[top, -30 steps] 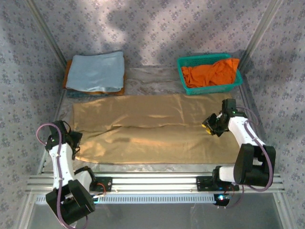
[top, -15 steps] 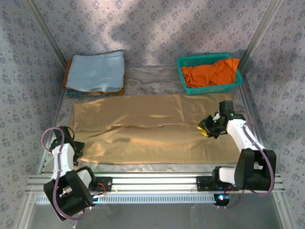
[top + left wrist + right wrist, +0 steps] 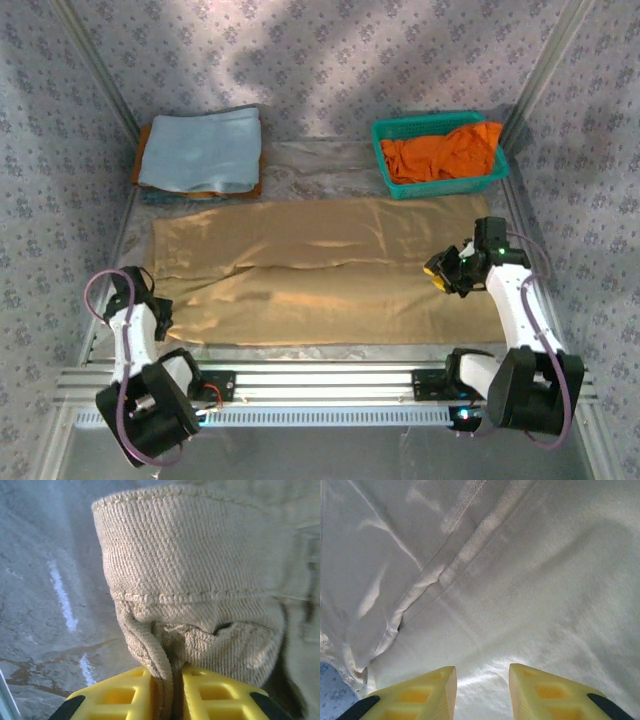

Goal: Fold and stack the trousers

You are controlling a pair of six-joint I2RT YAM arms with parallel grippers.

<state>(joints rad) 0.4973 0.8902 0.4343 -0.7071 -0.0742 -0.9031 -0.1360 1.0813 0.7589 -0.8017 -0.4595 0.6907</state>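
Top external view: the trousers [image 3: 320, 270] lie spread flat across the middle of the surface [image 3: 320, 160]. Their long axis runs left to right, parallel to the near rail. The near hem sits just beside that rail. The left end stops close to the left frame post and the right end reaches under the right arm. Bare surface is left along the far side, between the trousers and the two things behind them. These are a folded light blue cloth [image 3: 200, 150] at the far left and a green mesh basket [image 3: 385, 165] holding an orange garment [image 3: 440, 155] at the far right. Patterned walls close in on both sides.

The trousers are plain tan twill, soft, with shallow wrinkles. A long line between the two legs runs from the left end to near the right hand [image 3: 445, 270], so the leg ends seem to lie at the left.

The left hand [image 3: 162, 318] sits at the near left corner of the trousers. In the left wrist view its yellow fingers [image 3: 120, 695] are pressed together on a pinched fold of the ribbed cloth [image 3: 200, 555]. A stitched hem stands up above them and grey surface [image 3: 50, 580] shows to the side.

In the right wrist view the right hand [image 3: 482, 690] has its yellow fingers [image 3: 415, 695] parted over smooth cloth [image 3: 520, 580], with nothing clamped between them. A raised seam crosses the cloth diagonally.
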